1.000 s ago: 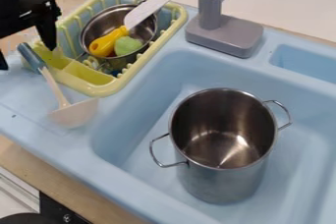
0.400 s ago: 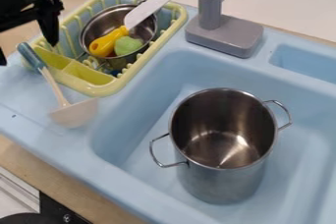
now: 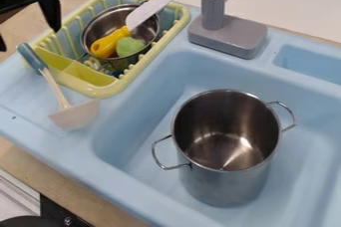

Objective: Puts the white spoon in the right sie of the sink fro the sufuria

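Note:
My gripper (image 3: 29, 40) hangs in the upper left corner, open, with a wide gap between its fingers and nothing held. Below it, on the left ledge of the sink, lies the white spoon (image 3: 75, 114), a ladle with a blue-grey handle. The handle end leans by the rack's corner, and the bowl is toward the basin. In the basin of the blue sink (image 3: 136, 121) a tall steel sufuria (image 3: 226, 183) stands upright, its inside visible and holding nothing.
A yellow-green dish rack (image 3: 106, 89) holds a small steel pot (image 3: 100, 27), a white knife (image 3: 152, 9) with a yellow handle, and a green piece (image 3: 130, 46). The grey faucet (image 3: 228, 36) rises behind the basin.
The gripper has risen slightly up and away from the spoon's handle, toward the top left. Spoon, sufuria and rack have stayed in place.

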Controlling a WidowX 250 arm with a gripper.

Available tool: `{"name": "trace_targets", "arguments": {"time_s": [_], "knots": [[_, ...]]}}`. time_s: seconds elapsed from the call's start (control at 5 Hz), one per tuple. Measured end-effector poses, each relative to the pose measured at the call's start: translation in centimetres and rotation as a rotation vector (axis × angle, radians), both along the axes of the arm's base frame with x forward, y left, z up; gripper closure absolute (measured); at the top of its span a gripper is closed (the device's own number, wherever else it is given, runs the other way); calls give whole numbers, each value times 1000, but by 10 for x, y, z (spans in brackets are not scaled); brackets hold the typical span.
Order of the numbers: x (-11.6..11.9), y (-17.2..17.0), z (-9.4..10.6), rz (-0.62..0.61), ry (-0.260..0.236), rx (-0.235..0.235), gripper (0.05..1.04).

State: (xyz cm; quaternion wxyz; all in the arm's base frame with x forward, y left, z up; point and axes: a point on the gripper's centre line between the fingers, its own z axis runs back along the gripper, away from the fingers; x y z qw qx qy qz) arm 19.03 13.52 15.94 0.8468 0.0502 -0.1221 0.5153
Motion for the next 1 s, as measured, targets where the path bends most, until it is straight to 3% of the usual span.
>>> {"name": "trace_targets", "arguments": {"time_s": [0.2, 0.4, 0.6, 0.8, 1.0], "knots": [[16, -18, -6, -96, -25, -57, 85], [32, -44, -6, -205, -52, -79, 85], [45, -75, -4, -349, -87, -131, 85], [57, -104, 3, -517, -114, -148, 85], [68, -140, -6, -703, -95, -200, 85]]}}
